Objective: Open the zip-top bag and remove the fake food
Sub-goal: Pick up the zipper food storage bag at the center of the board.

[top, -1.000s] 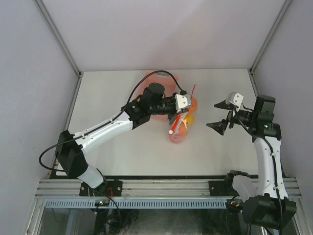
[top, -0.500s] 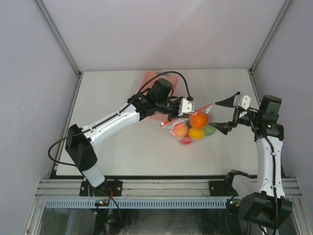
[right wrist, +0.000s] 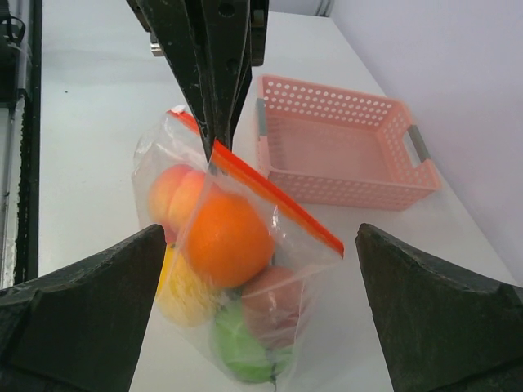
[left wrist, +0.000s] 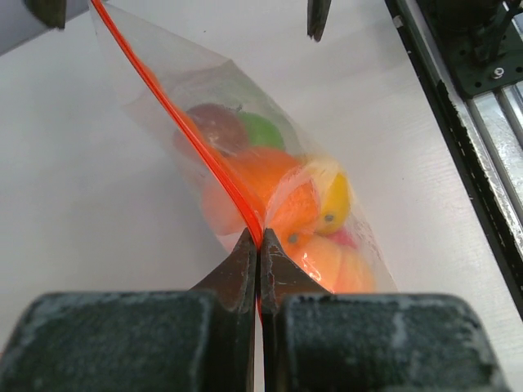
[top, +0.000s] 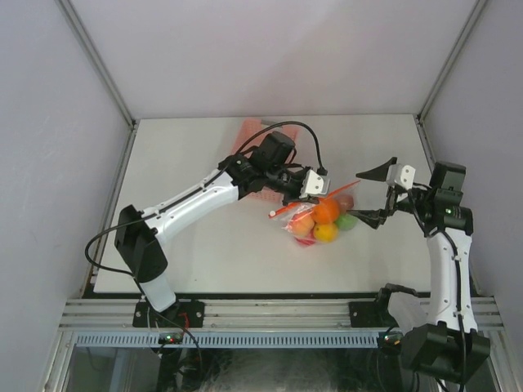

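The clear zip-top bag [top: 320, 220] hangs by its red-orange zipper strip [left wrist: 196, 147] over the middle of the table. It holds the fake food [right wrist: 225, 237]: orange, peach, yellow, green and brown-red pieces. My left gripper [left wrist: 258, 245] is shut on the zipper strip and holds the bag up; it also shows in the top view [top: 313, 189]. My right gripper [top: 374, 194] is wide open and empty, just right of the bag. In the right wrist view the bag [right wrist: 237, 269] hangs between and ahead of its spread fingers [right wrist: 82, 318].
A pink slotted basket [right wrist: 343, 151] stands on the table behind the bag, partly hidden under my left arm in the top view [top: 249, 131]. The table's near edge and metal rail [left wrist: 482, 163] lie well in front of the bag.
My left gripper has moved the bag slightly toward the table's near edge and a little lower. My right gripper has stayed beside the bag, still open.
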Tool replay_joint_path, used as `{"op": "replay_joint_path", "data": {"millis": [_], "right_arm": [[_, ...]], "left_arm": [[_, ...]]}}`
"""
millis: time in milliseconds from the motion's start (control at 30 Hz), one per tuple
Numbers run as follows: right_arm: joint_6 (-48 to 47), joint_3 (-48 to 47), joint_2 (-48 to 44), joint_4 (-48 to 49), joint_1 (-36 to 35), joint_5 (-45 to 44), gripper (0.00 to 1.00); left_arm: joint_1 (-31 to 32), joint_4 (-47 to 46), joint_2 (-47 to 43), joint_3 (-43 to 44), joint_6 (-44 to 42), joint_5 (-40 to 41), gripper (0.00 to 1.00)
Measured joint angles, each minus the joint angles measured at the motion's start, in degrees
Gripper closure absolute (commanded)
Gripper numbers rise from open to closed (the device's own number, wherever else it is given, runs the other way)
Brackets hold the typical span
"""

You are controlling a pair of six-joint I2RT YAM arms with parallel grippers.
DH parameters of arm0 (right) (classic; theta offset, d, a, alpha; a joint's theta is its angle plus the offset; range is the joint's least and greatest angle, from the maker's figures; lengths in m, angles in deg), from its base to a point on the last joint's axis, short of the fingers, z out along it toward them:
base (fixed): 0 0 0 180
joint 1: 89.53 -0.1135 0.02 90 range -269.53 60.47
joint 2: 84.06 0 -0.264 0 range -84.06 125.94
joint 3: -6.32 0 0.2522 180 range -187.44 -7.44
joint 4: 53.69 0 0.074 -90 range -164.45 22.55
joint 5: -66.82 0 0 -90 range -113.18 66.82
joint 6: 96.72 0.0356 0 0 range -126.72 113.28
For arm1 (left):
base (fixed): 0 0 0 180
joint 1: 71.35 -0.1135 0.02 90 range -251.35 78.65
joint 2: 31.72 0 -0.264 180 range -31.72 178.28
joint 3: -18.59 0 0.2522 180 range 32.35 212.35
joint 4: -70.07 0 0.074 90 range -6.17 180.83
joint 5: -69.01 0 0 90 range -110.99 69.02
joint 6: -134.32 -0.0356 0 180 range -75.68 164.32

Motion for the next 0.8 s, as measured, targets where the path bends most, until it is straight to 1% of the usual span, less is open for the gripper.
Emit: {"op": "replay_joint_path", "data": {"millis": [200, 333, 500, 633, 800], "right_arm": [[3.2, 0.0, 0.2, 3.0, -3.1, -0.9, 0.01], [4.1, 0.0, 1.2, 4.0, -5.4, -2.2, 0.06], [3.1, -1.2, 3.6, 3.0, -9.8, -5.0, 0.19], [1.9, -1.9, 4.7, 1.7, -11.3, -7.0, 0.31], [0.7, -1.9, 5.3, 0.4, -12.5, -9.0, 0.53]], "left_arm": [[0.9, 1.9, 0.1, 1.0, -1.4, -0.4, 1.00], [1.3, 3.3, 0.2, 2.1, -1.9, -0.4, 1.00], [1.5, 4.2, 0.7, 3.5, -2.3, -0.3, 1.00], [1.5, 4.5, 1.0, 4.0, -2.3, -0.3, 1.00], [1.5, 4.7, 1.6, 4.5, -2.3, -0.2, 1.00]]}}
